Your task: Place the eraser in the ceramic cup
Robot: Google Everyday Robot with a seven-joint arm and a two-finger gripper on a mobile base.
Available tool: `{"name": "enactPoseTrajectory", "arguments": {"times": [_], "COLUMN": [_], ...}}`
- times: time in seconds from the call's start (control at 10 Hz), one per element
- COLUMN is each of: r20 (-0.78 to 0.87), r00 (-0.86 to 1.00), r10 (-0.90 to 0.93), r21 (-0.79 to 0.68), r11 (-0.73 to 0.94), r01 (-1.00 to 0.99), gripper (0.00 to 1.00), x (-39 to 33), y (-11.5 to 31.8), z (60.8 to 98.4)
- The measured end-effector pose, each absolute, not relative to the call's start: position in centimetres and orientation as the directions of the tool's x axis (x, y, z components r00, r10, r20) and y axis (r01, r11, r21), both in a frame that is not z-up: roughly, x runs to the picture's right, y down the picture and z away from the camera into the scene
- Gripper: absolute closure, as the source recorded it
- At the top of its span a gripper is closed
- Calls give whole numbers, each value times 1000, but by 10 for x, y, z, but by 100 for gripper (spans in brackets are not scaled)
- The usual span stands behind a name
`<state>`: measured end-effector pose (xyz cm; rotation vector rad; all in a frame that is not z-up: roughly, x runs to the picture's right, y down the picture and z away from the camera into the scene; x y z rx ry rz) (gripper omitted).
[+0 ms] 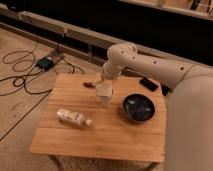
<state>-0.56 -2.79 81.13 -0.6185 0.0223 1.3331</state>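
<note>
The gripper [104, 86] hangs from the white arm [150, 66] above the middle of the table [65, 140], directly over the ceramic cup [105, 98]. A pale finger of the part-open gripper sits just above the cup; whether the gripper clamps the eraser cannot be told. The dark bowl [138, 108] stands beside the gripper, toward the arm's base. The clear bottle [73, 118] lies on its side, nearer the camera than the gripper. A flat black object [149, 84] lies beyond the bowl.
</note>
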Motion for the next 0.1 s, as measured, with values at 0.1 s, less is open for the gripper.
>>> {"name": "enactPoseTrajectory", "arguments": {"times": [0.1], "r20": [-358], "r00": [260], "r10": [897], "r21": [-406], "r11": [101], "r01": [-908], "gripper": [28], "x": [-6], "y": [-28], "z": [811]}}
